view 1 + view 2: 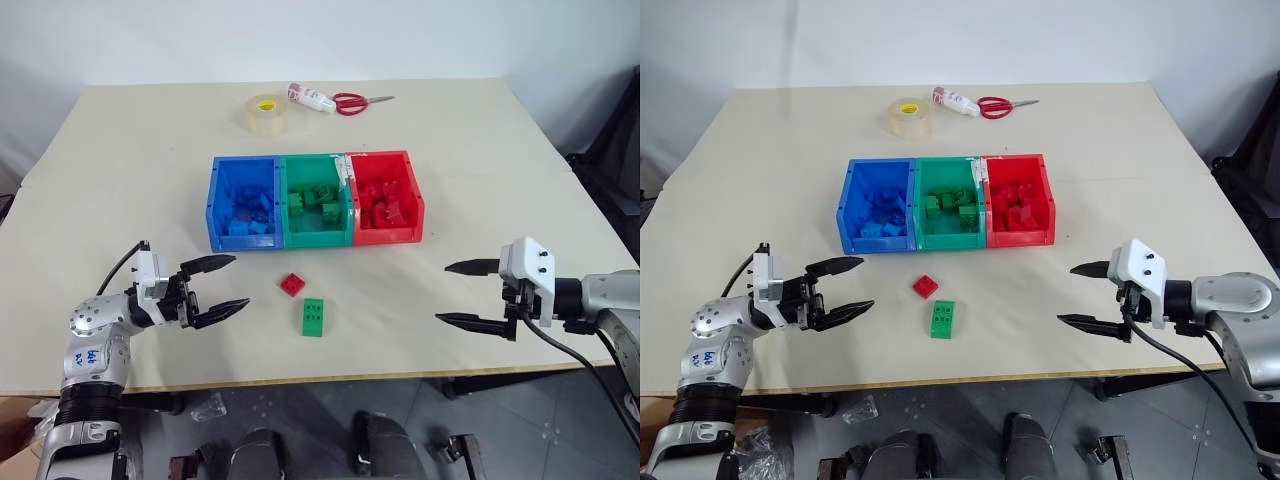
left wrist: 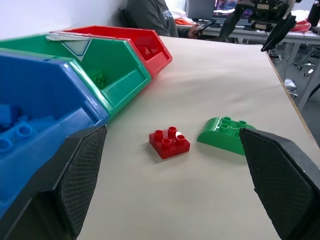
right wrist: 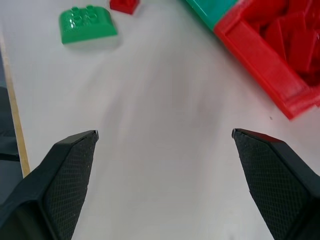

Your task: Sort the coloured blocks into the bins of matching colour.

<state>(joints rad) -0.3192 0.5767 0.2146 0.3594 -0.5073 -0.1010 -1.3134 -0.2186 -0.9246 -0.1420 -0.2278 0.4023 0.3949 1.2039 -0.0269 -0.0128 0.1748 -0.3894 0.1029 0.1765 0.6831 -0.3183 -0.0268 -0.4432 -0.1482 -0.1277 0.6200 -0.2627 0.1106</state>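
Red brick [image 1: 292,284] beside green brick [image 1: 313,317]

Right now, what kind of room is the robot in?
Probably an office or lab used as a workroom. The robot works at a plain table holding the bins, a tape roll and scissors. The left wrist view shows a seated person at a desk with a screen behind.
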